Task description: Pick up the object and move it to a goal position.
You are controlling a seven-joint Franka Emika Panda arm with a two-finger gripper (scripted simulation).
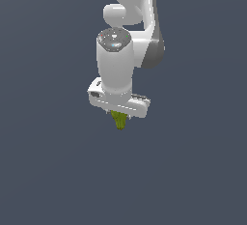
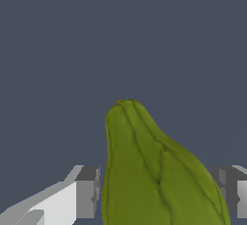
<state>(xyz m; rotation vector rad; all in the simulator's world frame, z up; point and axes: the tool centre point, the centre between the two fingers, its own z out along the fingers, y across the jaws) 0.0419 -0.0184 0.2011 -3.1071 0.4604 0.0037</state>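
Observation:
The object [image 1: 119,121] is a small olive-green, ribbed, pear-like blob. In the exterior view it sticks out below the white gripper [image 1: 119,115], narrow end pointing down. In the wrist view the object [image 2: 154,171] fills the space between the two grey fingertips [image 2: 88,190], and its narrow tip reaches well past them. Both fingertips sit against its wide end, one on each side. The gripper [image 2: 157,191] is shut on the object. The wide end of the object is cut off by the frame edge.
The white arm [image 1: 130,31] rises above the gripper toward the top of the exterior view. Everything around is a plain dark blue-grey surface [image 1: 48,171] with no other objects, edges or markers in view.

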